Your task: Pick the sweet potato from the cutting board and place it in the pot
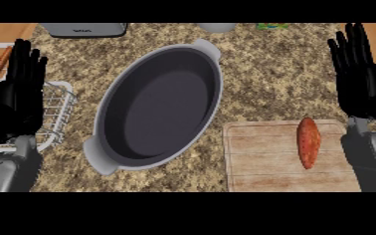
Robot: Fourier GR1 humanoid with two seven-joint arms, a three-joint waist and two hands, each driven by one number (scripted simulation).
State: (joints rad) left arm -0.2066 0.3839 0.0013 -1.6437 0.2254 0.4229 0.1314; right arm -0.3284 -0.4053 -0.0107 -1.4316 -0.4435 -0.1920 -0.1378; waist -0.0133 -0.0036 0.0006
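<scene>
An orange sweet potato lies lengthwise on the right part of a wooden cutting board at the lower right. A large grey oval pot with two handles stands to the board's left, tilted diagonally, with nothing inside. My right hand rests open at the right edge, fingers up, just above and right of the sweet potato and not touching it. At the left edge my left hand rests open, fingers up, left of the pot.
A white wire rack sits under and beside my left hand. At the far edge stand a grey appliance, a pale round object and a green item. The counter is speckled brown stone.
</scene>
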